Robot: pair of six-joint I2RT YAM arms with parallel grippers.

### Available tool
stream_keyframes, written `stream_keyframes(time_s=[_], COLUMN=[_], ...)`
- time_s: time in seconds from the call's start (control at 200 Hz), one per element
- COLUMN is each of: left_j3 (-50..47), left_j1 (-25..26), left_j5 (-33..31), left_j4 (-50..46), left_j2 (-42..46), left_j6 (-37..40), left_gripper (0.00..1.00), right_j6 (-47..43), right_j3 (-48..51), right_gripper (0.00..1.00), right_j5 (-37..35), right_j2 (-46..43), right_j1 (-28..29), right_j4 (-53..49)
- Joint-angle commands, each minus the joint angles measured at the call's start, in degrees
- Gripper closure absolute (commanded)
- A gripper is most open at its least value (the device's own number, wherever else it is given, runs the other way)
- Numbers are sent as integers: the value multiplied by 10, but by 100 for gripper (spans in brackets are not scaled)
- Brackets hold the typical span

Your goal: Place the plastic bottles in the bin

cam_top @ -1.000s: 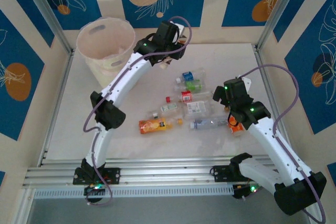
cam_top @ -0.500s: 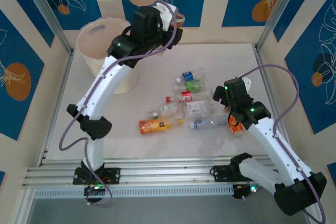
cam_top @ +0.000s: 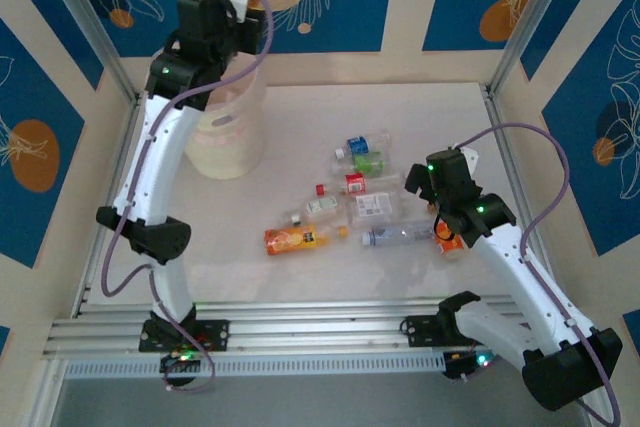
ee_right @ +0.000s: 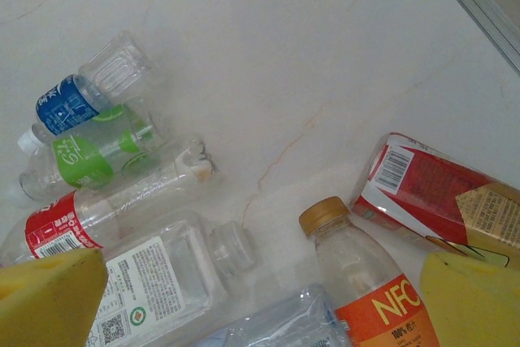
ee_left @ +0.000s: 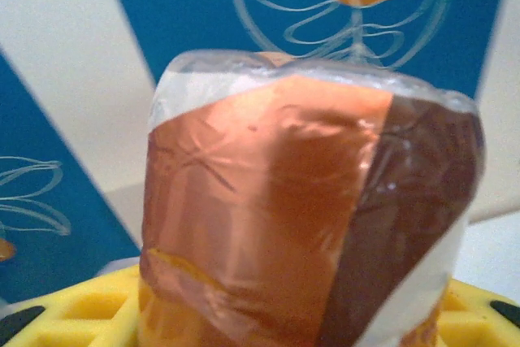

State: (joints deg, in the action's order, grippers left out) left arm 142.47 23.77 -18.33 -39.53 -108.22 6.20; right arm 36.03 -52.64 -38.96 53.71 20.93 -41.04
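The left hand clenches one brown-labelled bottle, whose long axis runs straight out from the yellow pads, over the single bin. That arm stretches high and far. The right hand gapes wide, its arm bent low over at least eight loose bottles lying sideways on the counter.

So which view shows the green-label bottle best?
The right wrist view: the green-label bottle lies close, label plain, between a blue-label bottle and a red-label bottle. The top view gives it as a small green patch among the others.
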Motion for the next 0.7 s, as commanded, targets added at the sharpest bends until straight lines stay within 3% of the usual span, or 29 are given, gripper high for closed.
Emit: stream_keyframes(time_s=[0.0,0.19,0.37,0.695], left_j3=[-16,-25,-110,-158], left_j1=[-36,-91,-124,-155], left_j5=[-12,0,10,38], left_j4=[38,-2,3,-1], left_j2=[7,-16,-12,-46], left_j6=[33,43,38,37], left_gripper=[50,48,47,46], right_j6=[8,13,11,8], right_j3=[-3,-1,2,1], right_gripper=[1,1,1,1], right_j5=[5,1,10,10], right_j2=[0,-3,-2,-8], right_j1=[-1,-1,-1,0], right_j4=[11,4,10,1])
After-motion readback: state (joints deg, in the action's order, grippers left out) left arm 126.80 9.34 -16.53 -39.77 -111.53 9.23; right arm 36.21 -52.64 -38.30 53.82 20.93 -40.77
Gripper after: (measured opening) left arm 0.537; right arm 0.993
